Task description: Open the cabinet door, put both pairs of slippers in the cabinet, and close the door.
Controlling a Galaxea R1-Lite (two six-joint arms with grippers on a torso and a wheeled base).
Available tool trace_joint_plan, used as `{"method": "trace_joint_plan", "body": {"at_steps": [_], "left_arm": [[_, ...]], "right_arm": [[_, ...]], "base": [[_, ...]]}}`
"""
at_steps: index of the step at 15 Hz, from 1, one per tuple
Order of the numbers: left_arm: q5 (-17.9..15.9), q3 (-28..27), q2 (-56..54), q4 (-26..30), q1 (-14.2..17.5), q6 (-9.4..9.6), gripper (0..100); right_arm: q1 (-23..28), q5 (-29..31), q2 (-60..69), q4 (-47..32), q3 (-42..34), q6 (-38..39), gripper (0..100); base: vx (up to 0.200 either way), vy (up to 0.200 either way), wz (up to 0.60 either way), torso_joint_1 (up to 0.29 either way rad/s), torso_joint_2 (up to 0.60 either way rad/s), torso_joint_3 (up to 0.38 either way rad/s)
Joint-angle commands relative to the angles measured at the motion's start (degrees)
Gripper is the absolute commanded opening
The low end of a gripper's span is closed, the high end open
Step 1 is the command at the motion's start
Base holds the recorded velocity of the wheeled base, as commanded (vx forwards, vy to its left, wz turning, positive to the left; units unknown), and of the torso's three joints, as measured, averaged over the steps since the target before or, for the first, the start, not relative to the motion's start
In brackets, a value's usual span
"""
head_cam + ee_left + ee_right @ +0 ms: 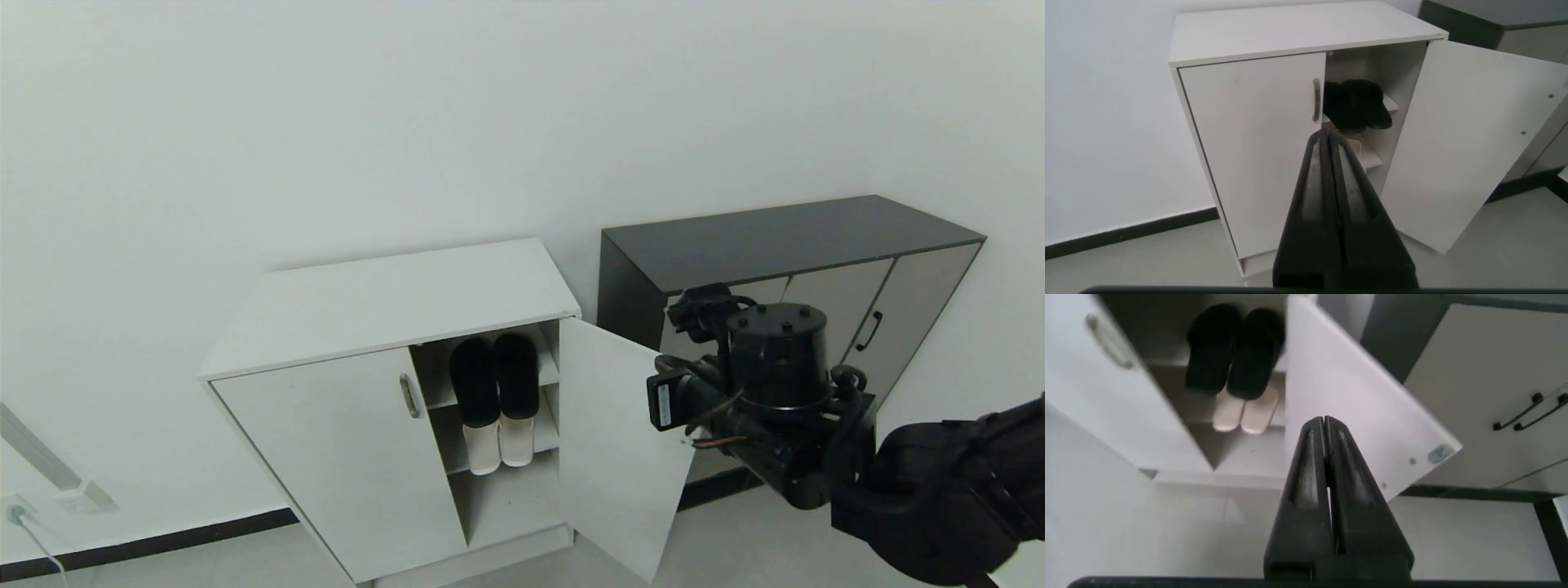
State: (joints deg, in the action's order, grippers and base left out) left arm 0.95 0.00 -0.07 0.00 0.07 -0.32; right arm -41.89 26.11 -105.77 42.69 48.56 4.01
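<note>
dark sideboard (784,237): against white wall (408,122), doors shut, black handle (869,331) | black skirting (147,545): along wall foot | wall socket (16,513): far left, white cable (45,554) hanging

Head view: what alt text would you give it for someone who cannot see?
A white two-door cabinet stands with its right door open, showing a pair of black slippers shelved above a pair of white slippers. A black robot arm is near the open door; a dark grey sideboard stands beside.
</note>
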Motion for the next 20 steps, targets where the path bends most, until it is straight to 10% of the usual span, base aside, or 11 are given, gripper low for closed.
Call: {"method": "trace_joint_plan", "body": {"at_steps": [1, 10, 20], "left_arm": [[0.0, 0.0, 0.1, 0.0, 0.0, -0.03, 0], [0.0, 0.0, 0.1, 0.0, 0.0, 0.05, 0], [0.0, 0.0, 0.1, 0.0, 0.0, 0.05, 0]], "right_arm": [[3.7, -0.1, -3.5, -0.4, 4.4, 0.2, 0], [17.8, -7.0, -15.9, -2.7, 20.0, 0.6, 0], [21.9, -14.3, -21.9, -7.3, 24.0, 6.1, 0]], "base": [[0.0, 0.0, 0.0, 0.0, 0.0, 0.0], [0.0, 0.0, 0.0, 0.0, 0.0, 0.0], [0.0, 0.0, 0.0, 0.0, 0.0, 0.0]]}}
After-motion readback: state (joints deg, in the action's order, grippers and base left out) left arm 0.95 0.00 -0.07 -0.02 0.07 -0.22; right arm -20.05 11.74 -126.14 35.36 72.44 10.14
